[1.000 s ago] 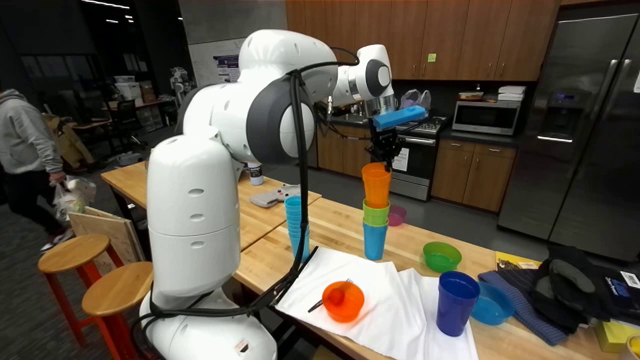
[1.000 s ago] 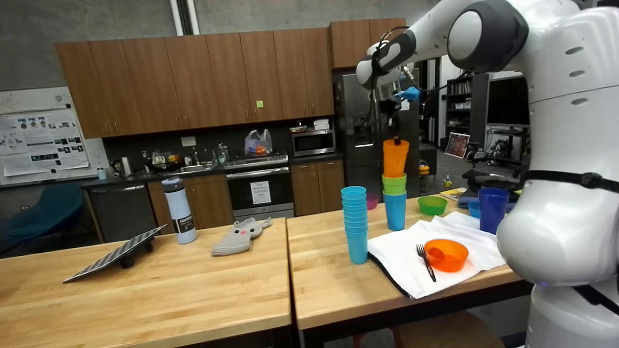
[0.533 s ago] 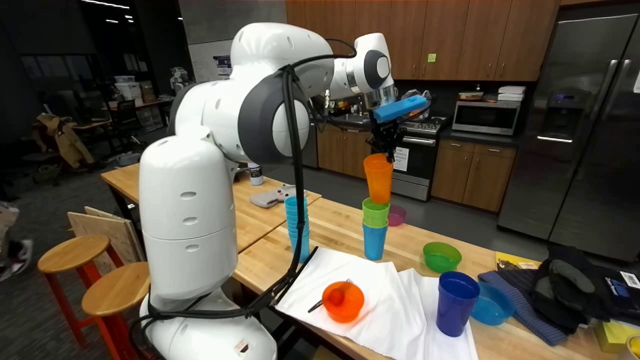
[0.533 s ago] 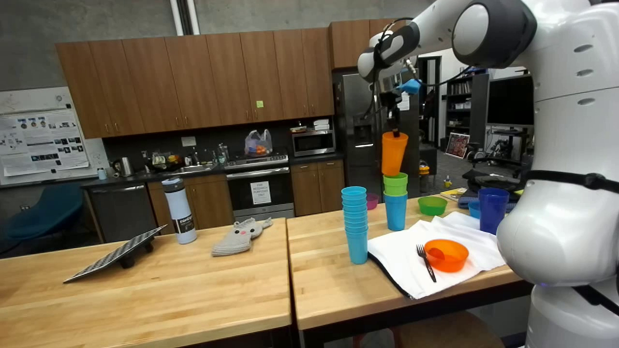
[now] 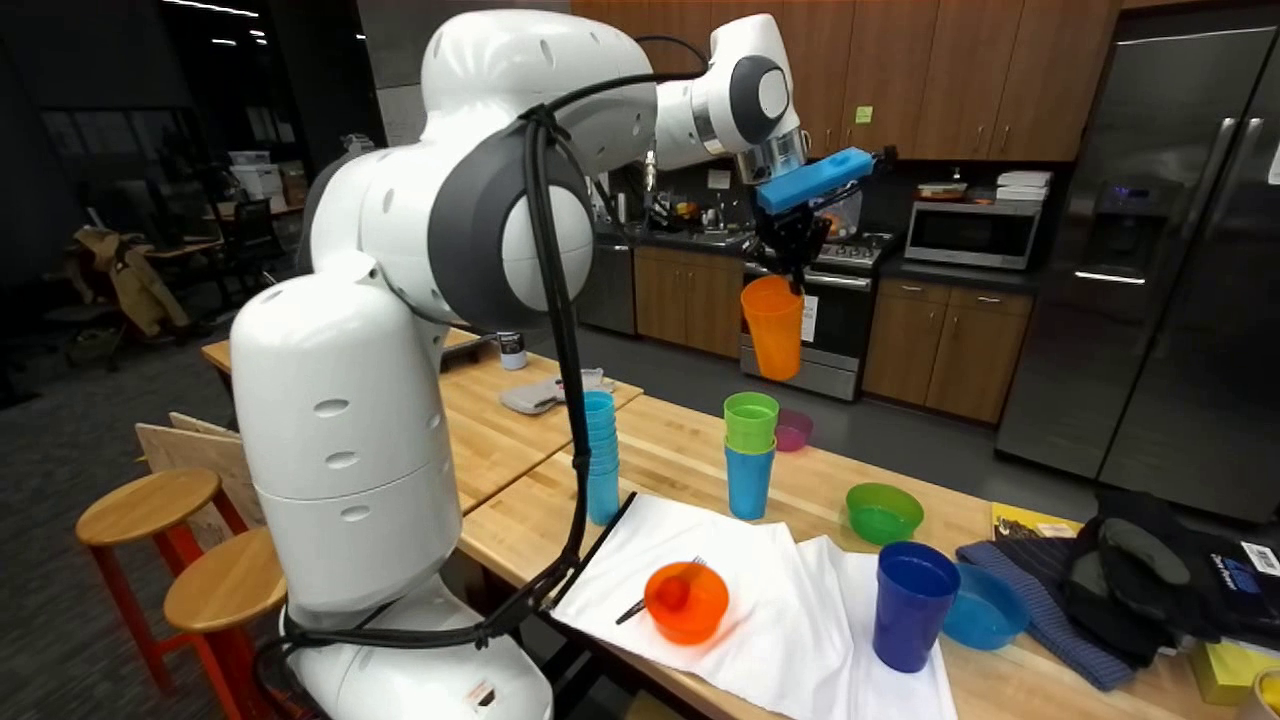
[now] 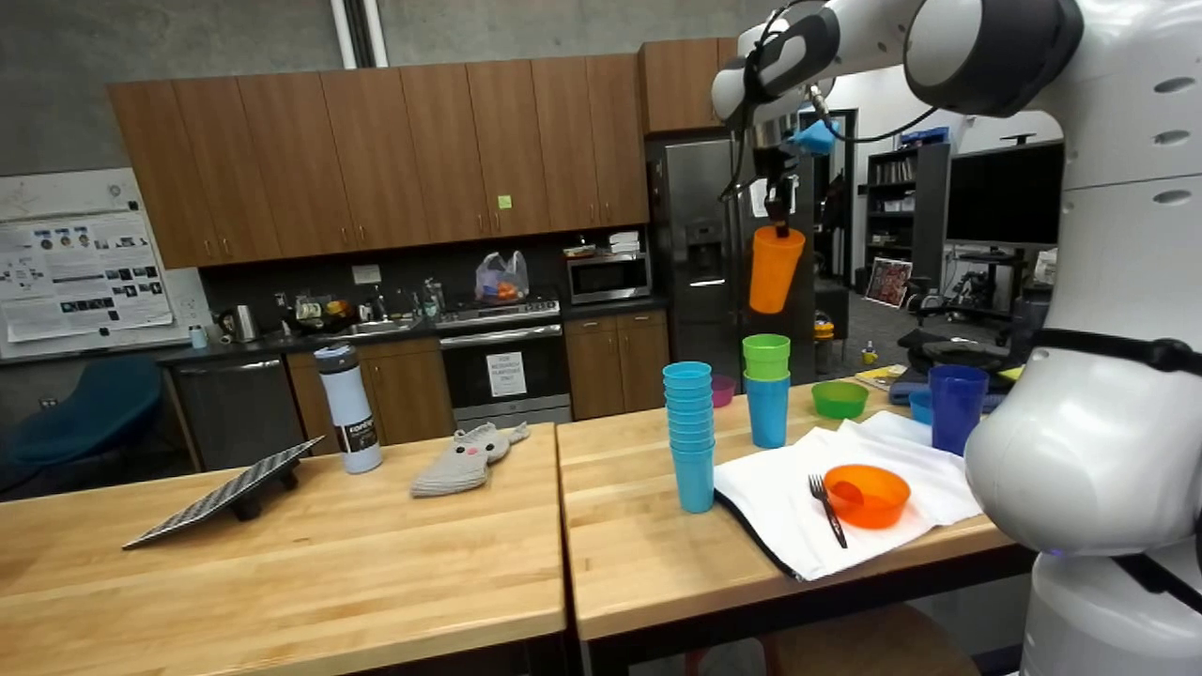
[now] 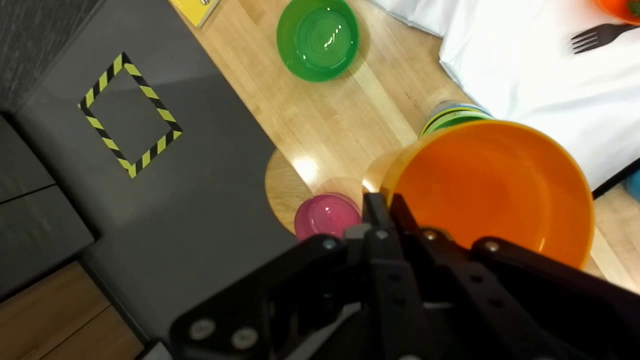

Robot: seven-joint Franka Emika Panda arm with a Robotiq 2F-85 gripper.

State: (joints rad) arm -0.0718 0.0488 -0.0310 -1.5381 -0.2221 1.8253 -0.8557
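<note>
An orange cup (image 5: 772,332) hangs in the air, its mouth up and leaning a little, in both exterior views. My gripper (image 7: 386,201) is shut on its rim, with one finger inside the cup and one outside. Below the cup, with a gap between, a lime green cup (image 5: 750,424) sits in a blue cup (image 5: 749,484) on the table. In the wrist view the orange cup's wide mouth covers much of the right side. It hides most of the lime green cup, of which only an edge of rim shows.
A stack of light blue cups (image 6: 693,451) stands nearby. Around are a green bowl (image 5: 884,514), a pink bowl (image 7: 327,216), a dark blue cup (image 5: 912,610) and a blue bowl (image 5: 986,608). An orange bowl (image 6: 869,498) and a fork (image 6: 828,512) lie on a white cloth (image 5: 770,640).
The arm has risen, lifting the orange cup up off the lime green cup, and the orange cup leans more. The lime green and blue cups have stayed put. A walking person has left the view.
</note>
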